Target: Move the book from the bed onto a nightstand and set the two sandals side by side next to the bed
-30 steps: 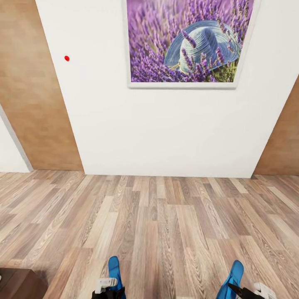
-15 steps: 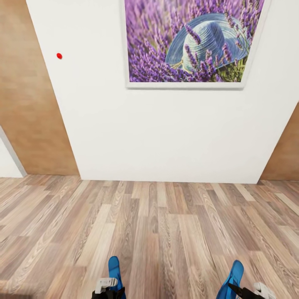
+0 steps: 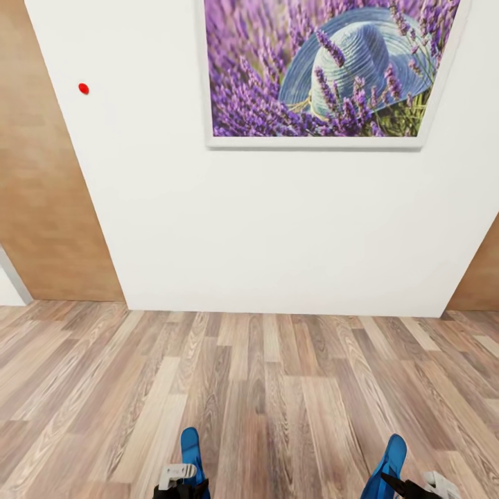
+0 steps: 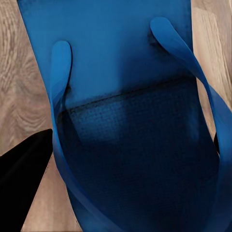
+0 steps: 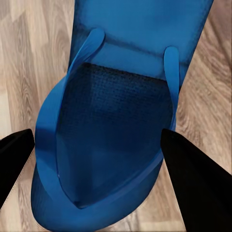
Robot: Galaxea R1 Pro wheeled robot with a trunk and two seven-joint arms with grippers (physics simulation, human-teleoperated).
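Note:
Each hand holds a bright blue sandal over the wood-plank floor. At the head view's lower edge, my left gripper (image 3: 181,482) is shut on one sandal (image 3: 189,447) and my right gripper (image 3: 409,487) is shut on the other sandal (image 3: 391,457). Seen from the left wrist, the sandal (image 4: 125,72) lies strap side up, with a black finger (image 4: 21,164) beside it. From the right wrist, the second sandal (image 5: 116,125) sits between two black fingers (image 5: 193,179). The book, the bed and the nightstands are out of view.
A white wall (image 3: 277,222) stands straight ahead, carrying a framed lavender-and-hat picture (image 3: 326,69) and a small red dot (image 3: 83,89). Brown wood panels (image 3: 41,180) flank it on both sides. Bare plank floor (image 3: 277,388) runs from me to the wall.
The whole picture has shifted: the camera has moved nearer the wall, and a dark cabinet corner at lower left has slid out of frame. Both sandals stay gripped.

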